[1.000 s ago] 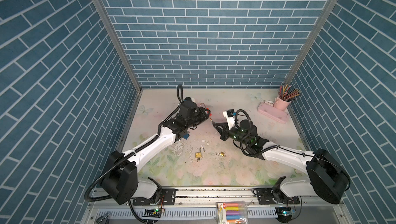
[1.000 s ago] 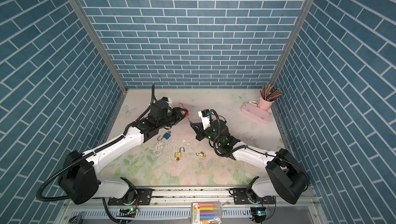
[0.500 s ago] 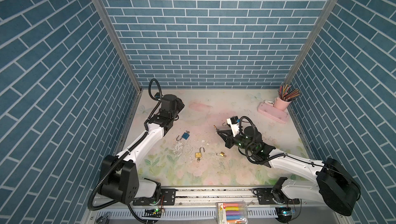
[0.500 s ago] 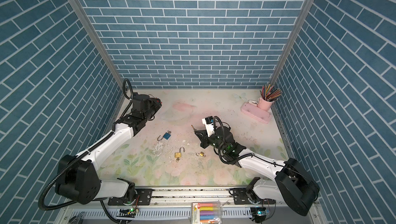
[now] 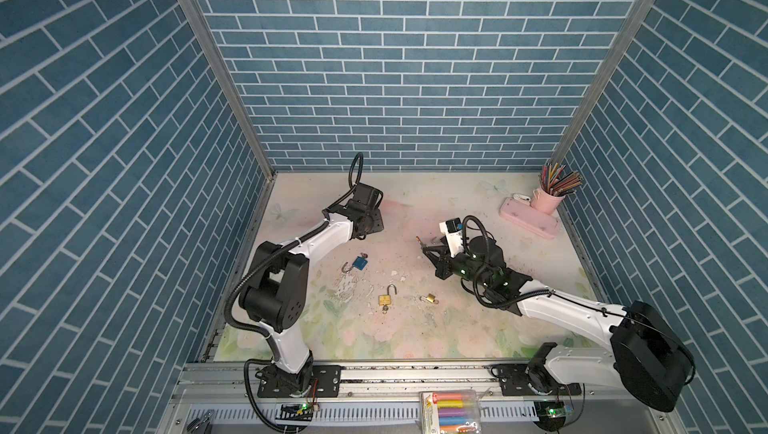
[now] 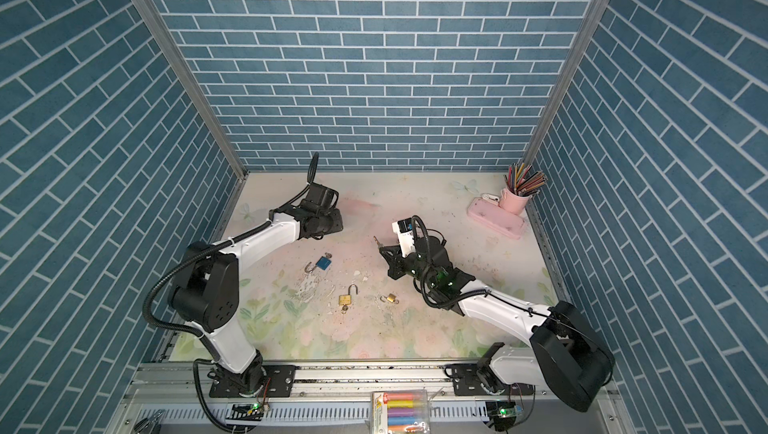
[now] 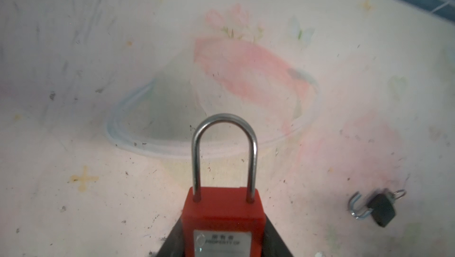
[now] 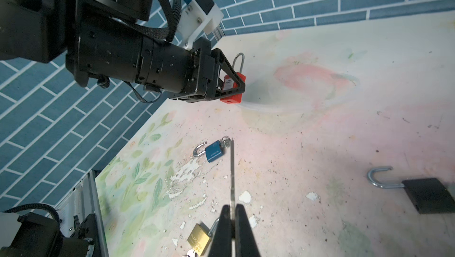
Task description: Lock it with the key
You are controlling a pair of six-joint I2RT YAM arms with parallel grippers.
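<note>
Room: a booth with blue brick walls on three sides.
Surface: a pale table with a worn flower print, the paint flaked near the middle.
Left gripper: at the back left of the table, low over it. Its fingers are closed on the body of the red padlock.
Red padlock: held off the table. In the left wrist view, both legs of its steel shackle go into the body.
Right gripper: near the middle of the table, a little to the right. Its fingers are pressed together on the key.
Key: seen edge-on, it stands out straight from the fingertips and points to the side of the left arm, well apart from the red padlock.
Blue padlock: lies flat between the two arms, shackle open.
Brass padlock: lies nearer the front, shackle open.
Small brass padlock: just to the right of it.
Black padlock: lies on the table with its shackle open, seen in the right wrist view.
Back right corner: a pink cup of coloured pencils beside a pink tray.
</note>
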